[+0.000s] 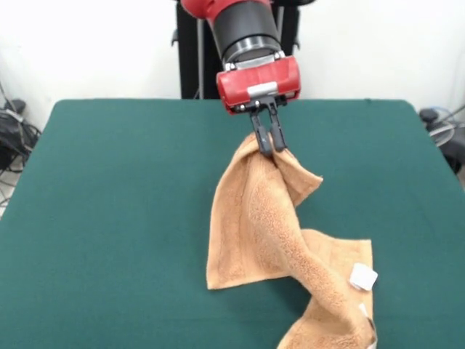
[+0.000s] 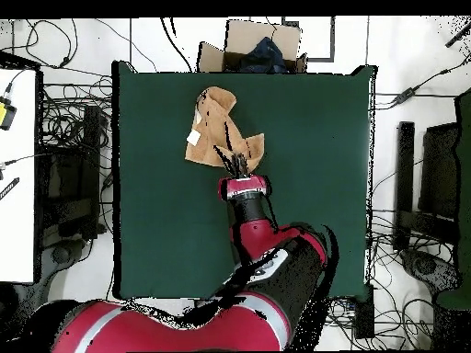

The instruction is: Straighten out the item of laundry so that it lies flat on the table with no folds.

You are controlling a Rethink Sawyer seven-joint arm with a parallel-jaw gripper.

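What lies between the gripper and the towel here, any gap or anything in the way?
Nothing: the front view shows the gripper shut on the towel, pinching its raised top edge and holding it up off the table.

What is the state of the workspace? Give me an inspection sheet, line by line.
Surface: green table, no damage seen.
Job's things: orange-tan towel lifted by one corner, twisted and folded, lower part resting on the table; white tag showing.
Clutter: nothing seen on the table.
Grippers: claw shut on the towel's raised corner.
Cables: many on the floor around the table.
Surroundings: cardboard box beyond the table's edge.
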